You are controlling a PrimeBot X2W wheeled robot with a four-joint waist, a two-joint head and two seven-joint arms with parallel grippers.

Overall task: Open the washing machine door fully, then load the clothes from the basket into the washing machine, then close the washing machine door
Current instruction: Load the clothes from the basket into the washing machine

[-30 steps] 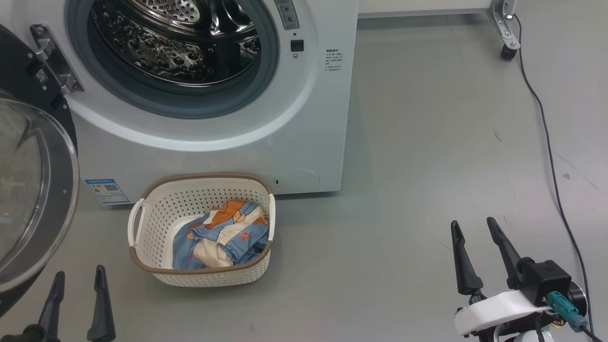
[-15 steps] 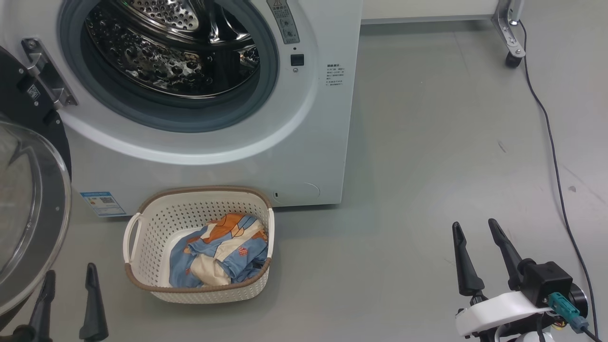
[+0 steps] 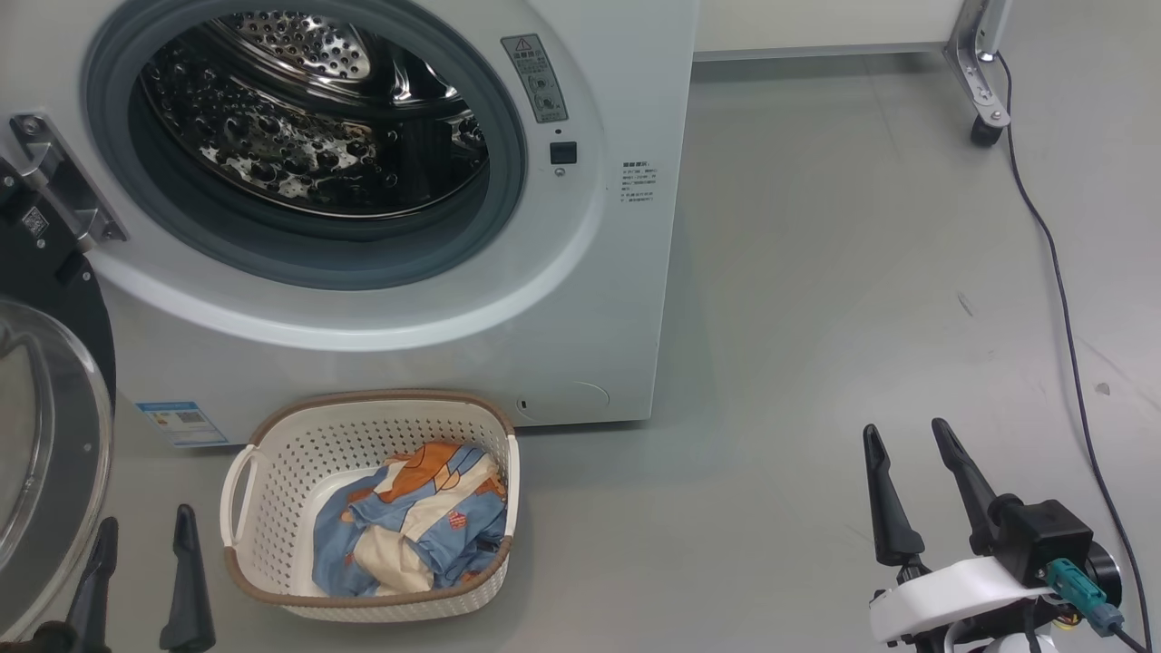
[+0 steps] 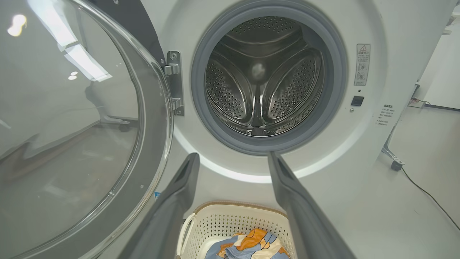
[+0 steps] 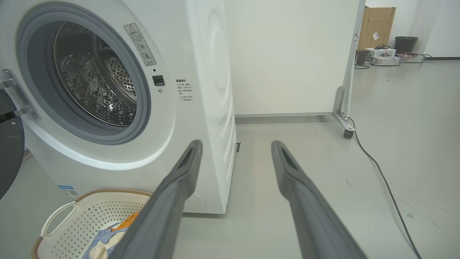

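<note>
Crumpled light blue clothes (image 3: 408,531) with orange and cream patches lie in the cream basket (image 3: 272,481) on the floor (image 3: 798,317) before the washing machine (image 3: 590,317), whose door (image 3: 50,453) hangs open at left. The left fingers (image 3: 188,580), spread, stand just left of the basket; the right fingers (image 3: 884,508), also spread, are well apart to its right.
</note>
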